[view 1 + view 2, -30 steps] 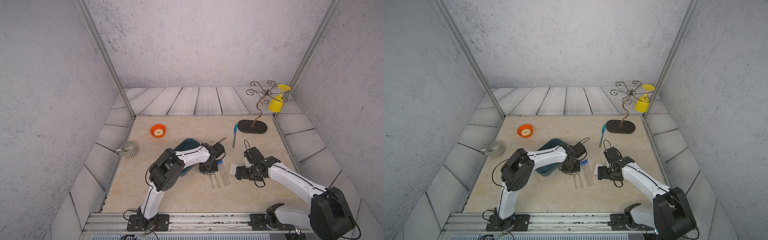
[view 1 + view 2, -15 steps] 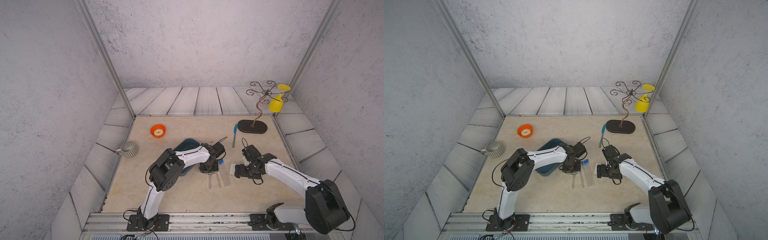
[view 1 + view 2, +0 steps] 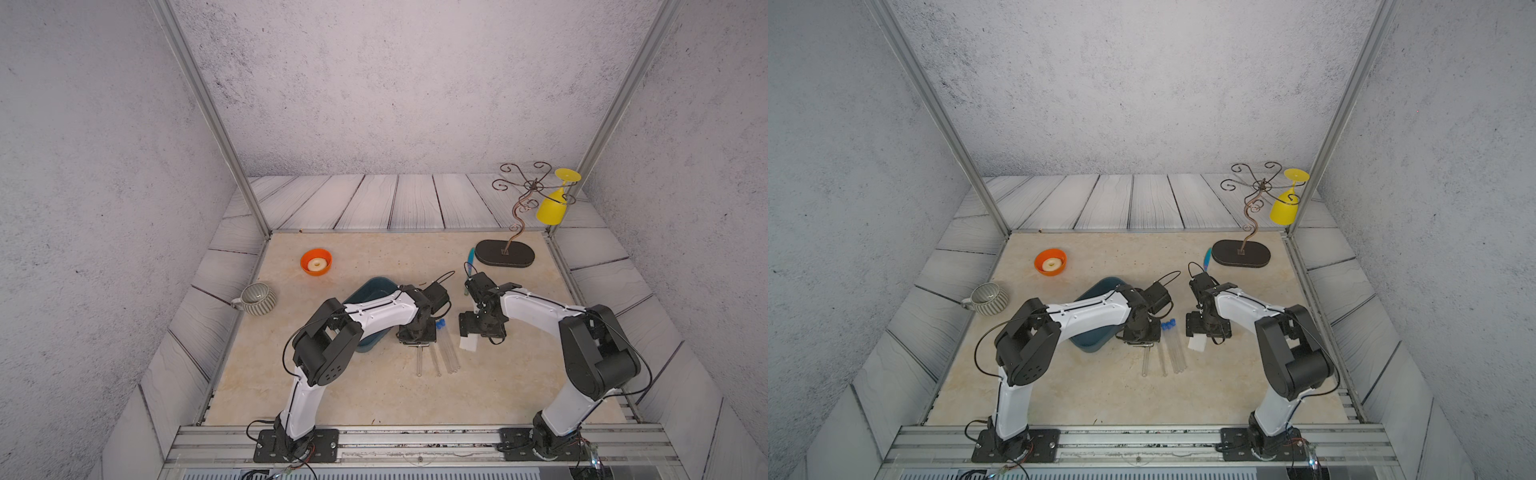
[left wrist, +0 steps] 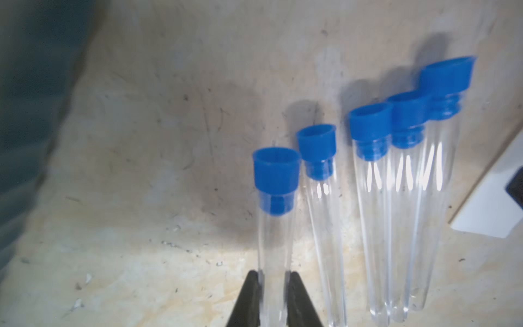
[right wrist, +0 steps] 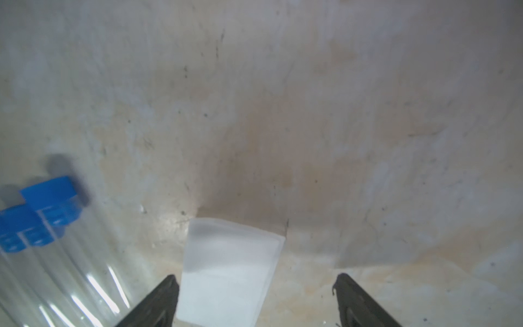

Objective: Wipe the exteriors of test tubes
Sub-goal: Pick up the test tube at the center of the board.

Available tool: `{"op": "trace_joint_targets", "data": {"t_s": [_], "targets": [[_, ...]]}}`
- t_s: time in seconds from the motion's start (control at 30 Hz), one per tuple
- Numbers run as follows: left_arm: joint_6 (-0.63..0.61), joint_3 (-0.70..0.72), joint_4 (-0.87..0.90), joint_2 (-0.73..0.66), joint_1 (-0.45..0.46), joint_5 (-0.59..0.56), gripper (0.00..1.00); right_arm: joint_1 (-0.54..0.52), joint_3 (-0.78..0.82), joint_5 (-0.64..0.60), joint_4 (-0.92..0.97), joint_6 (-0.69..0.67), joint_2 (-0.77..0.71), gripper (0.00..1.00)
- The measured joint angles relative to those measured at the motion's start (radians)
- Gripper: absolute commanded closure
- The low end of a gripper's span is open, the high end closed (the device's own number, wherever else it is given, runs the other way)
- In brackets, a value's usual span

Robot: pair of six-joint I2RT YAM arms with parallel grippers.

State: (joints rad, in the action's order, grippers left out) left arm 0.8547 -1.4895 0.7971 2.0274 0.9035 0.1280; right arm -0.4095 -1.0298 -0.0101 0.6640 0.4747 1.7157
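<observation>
Several clear test tubes (image 3: 439, 356) with blue caps lie side by side on the beige table in both top views. My left gripper (image 3: 419, 341) is shut on the leftmost test tube (image 4: 276, 226); in the left wrist view its black fingertips (image 4: 253, 286) pinch the glass below the cap. The other test tubes (image 4: 396, 203) lie beside it. My right gripper (image 3: 478, 332) stands open just right of the tubes, over a small white wipe (image 5: 229, 263) that lies flat between its jaws, untouched. Three blue caps (image 5: 53, 203) show at the edge of the right wrist view.
A dark teal tub (image 3: 370, 291) sits under the left arm. An orange bowl (image 3: 316, 262) and a striped mug (image 3: 257, 298) are at the left. A wire stand (image 3: 505, 253) with a yellow glass (image 3: 552, 208) and a teal-handled knife (image 3: 470, 257) are at the back right.
My left gripper has closed onto the leftmost test tube. The right arm has moved back and a little left and down, coming over the wipe with its jaws narrowing slightly.
</observation>
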Motion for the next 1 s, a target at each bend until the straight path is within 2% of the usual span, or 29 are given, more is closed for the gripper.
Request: {"op": "trace_joint_targets", "data": {"t_s": [0.4,0.5,0.63,0.7,1.0], "targets": [[-0.026,-0.013,0.035,-0.005,0.0,0.0,0.82,0.0,-0.078,-0.011,-0.005,-0.007,0.091,0.43],[-0.033,-0.027,0.045,-0.007,0.0,0.0,0.83,0.0,-0.082,-0.011,-0.003,-0.008,0.094,0.43],[-0.043,-0.04,0.062,-0.025,0.0,-0.001,0.83,0.0,-0.08,-0.01,-0.003,-0.004,0.091,0.29],[-0.046,-0.047,0.07,-0.037,0.0,-0.001,0.82,-0.001,-0.079,-0.009,0.005,0.0,0.087,0.26],[-0.057,-0.062,0.097,-0.071,0.0,-0.01,0.83,-0.001,-0.052,-0.002,0.094,0.063,0.042,0.28]]}}
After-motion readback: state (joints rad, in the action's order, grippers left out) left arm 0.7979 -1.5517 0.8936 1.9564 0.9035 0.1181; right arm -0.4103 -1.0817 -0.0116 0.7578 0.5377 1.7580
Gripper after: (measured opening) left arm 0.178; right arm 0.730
